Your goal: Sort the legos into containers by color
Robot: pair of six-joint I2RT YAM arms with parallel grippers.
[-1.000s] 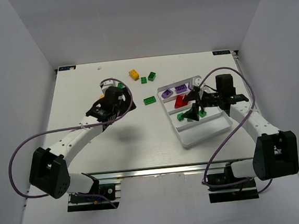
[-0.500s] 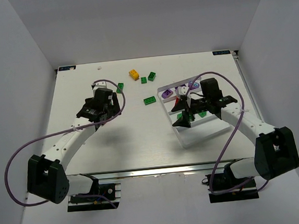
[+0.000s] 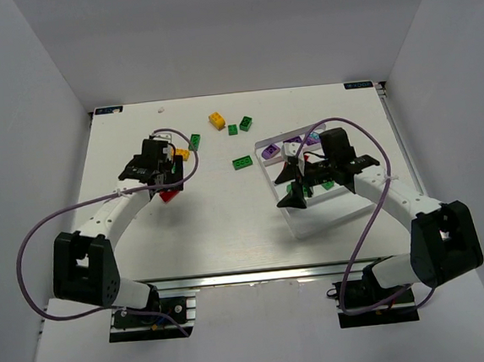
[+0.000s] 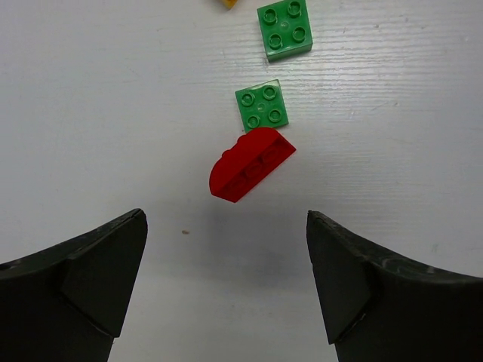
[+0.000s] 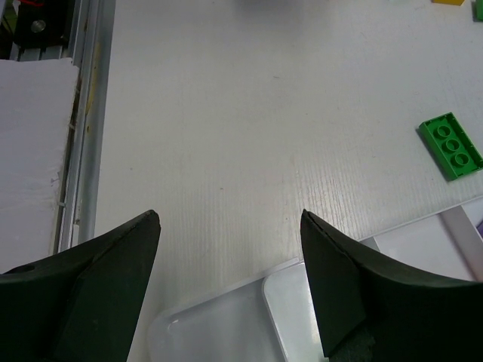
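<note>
White tray point(image 3: 338, 209) holds purple legos point(image 3: 270, 151) and a green lego point(image 3: 328, 185) (left gripper point(image 4: 226, 219), right gripper point(image 5: 228, 216) both spread)

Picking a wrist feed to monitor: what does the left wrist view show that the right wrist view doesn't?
Left wrist only: a red rounded brick beside a green square brick, a second green square beyond. Right wrist only: a corner of the white tray and a long green brick. Both: white table; left claw and right claw each open, empty.
</note>
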